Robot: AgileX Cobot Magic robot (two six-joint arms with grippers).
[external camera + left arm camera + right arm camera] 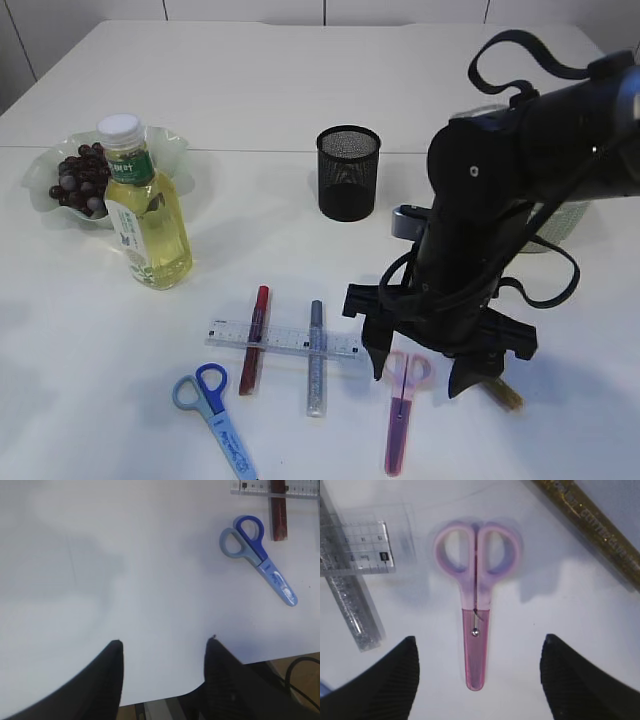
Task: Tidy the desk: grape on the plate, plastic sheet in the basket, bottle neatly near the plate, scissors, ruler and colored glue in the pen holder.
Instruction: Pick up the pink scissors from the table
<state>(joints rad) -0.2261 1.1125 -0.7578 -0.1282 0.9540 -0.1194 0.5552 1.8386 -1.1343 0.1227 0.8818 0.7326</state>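
Note:
My right gripper [425, 372] [479, 639] hangs open just above the pink scissors [402, 415] [476, 605], one finger on either side of the capped blade and touching nothing. Blue scissors [215, 405] [257, 555] lie at the front left. The clear ruler [285, 340] rests across a red glue stick [254, 338] and a silver one [316, 357]; a gold one [503, 395] lies by the right fingers. Grapes [80, 180] sit on the plate [45, 165], with the bottle [150, 215] upright beside it. The pen holder [348, 172] stands mid-table. My left gripper [165, 641] is open over bare table. No plastic sheet shows.
A pale basket [562, 225] is mostly hidden behind the right arm. The table's front edge runs just under the left gripper's fingers [105, 680], with cables below it. The right arm covers much of the table's right side.

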